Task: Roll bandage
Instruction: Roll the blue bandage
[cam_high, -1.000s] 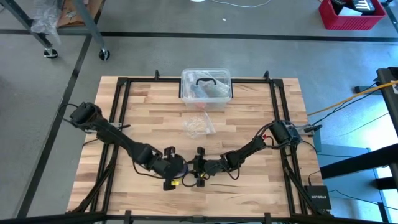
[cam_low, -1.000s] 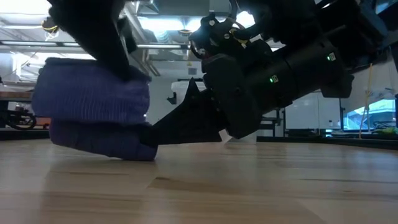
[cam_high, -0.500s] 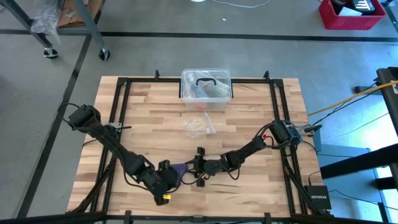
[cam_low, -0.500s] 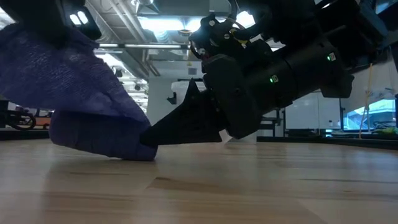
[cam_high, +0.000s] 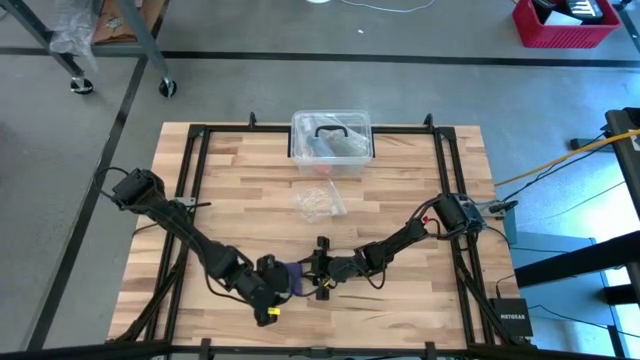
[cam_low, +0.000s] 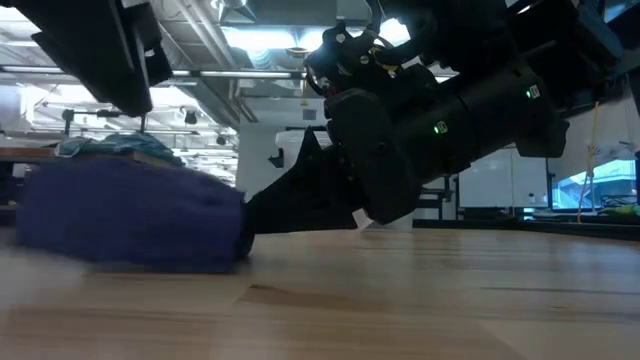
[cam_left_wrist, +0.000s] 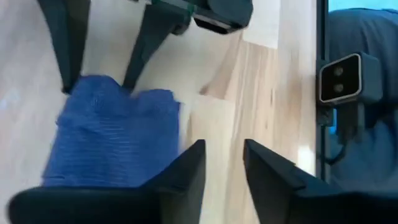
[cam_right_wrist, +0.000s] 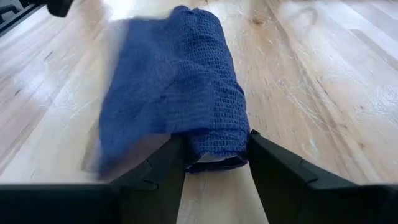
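Observation:
The bandage is a dark blue-purple strip, partly rolled, lying on the wooden table near its front edge. In the right wrist view the roll runs away from the camera, and a loose flap spreads beside it on the wood. My right gripper is shut on the roll's right end. My left gripper hovers open just left of and above the bandage, with nothing between its fingers. In the low view the bandage lies flat on the table below the left gripper. My right gripper pinches the right end of the roll between its two fingers, one on each side. The fingers come from the table's right, slanting slightly down, and lie along the roll. The roll rests on the table, its loose flap slack beside it.
A clear plastic box with a black handle stands at the table's far edge. A crinkled clear wrapper lies in the middle. Black frame rails run along the table's left and right sides. Bare wood lies around the bandage.
My left gripper pulled the bandage's loose end toward the table's near left, then let go of it. The loose end has dropped and now lies slack on the table beside the roll. The roll's right end stayed in my right gripper.

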